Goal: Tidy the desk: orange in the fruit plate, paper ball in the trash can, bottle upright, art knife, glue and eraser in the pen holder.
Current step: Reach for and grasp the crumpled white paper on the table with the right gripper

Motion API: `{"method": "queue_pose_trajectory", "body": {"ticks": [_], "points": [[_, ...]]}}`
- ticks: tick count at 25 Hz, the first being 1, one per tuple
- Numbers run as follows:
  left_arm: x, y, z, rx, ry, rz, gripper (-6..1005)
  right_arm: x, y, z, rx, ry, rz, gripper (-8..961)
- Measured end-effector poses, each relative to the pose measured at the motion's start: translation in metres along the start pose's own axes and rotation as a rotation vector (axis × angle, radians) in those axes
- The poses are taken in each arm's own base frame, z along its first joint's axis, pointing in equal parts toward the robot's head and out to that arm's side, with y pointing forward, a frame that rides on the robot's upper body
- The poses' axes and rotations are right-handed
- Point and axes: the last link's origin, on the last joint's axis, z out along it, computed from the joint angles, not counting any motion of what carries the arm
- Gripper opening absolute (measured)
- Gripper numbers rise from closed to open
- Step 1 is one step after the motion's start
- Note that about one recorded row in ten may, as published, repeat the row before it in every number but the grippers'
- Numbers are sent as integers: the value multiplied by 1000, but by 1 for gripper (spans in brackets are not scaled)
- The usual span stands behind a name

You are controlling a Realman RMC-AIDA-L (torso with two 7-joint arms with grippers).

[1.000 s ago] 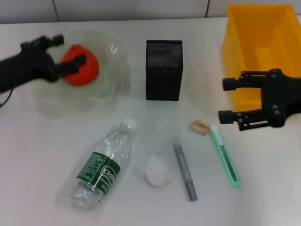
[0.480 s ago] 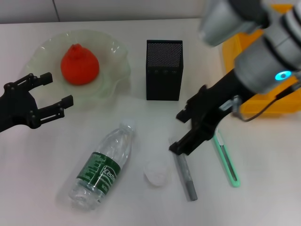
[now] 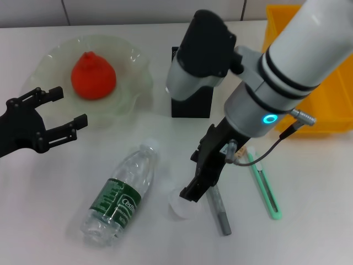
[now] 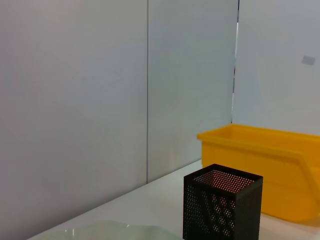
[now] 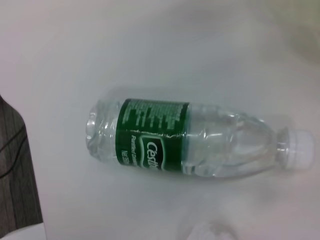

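Observation:
The orange [image 3: 92,75] lies in the pale green fruit plate [image 3: 138,74]. My left gripper [image 3: 67,106] hovers open just in front of the plate, holding nothing. The bottle [image 3: 118,197] [image 5: 185,145] lies on its side, cap toward the plate. My right gripper [image 3: 190,178] hangs open and tilted directly over the white paper ball [image 3: 177,210], part of which it covers. The grey glue stick [image 3: 220,214] and green art knife [image 3: 267,190] lie to the right. My right arm hides most of the eraser. The black mesh pen holder [image 3: 190,105] [image 4: 222,207] stands behind the arm.
The yellow trash can [image 3: 331,113] [image 4: 260,167] sits at the back right, partly behind my right arm. The table's edge with dark floor beyond shows in the right wrist view [image 5: 15,175], past the bottle's base.
My right arm has swung left from the yellow bin and down over the paper ball. The left gripper let go of the orange and drew back from the plate, then stayed still.

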Motion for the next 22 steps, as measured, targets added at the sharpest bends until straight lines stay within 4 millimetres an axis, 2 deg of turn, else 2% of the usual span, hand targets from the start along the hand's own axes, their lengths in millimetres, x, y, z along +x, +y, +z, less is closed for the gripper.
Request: {"method": "queue_pose_trajectory", "body": {"ticks": [22], "points": [[-2, 5, -3, -16, 6, -6, 834, 1, 14, 54, -3, 82, -11, 745]]}}
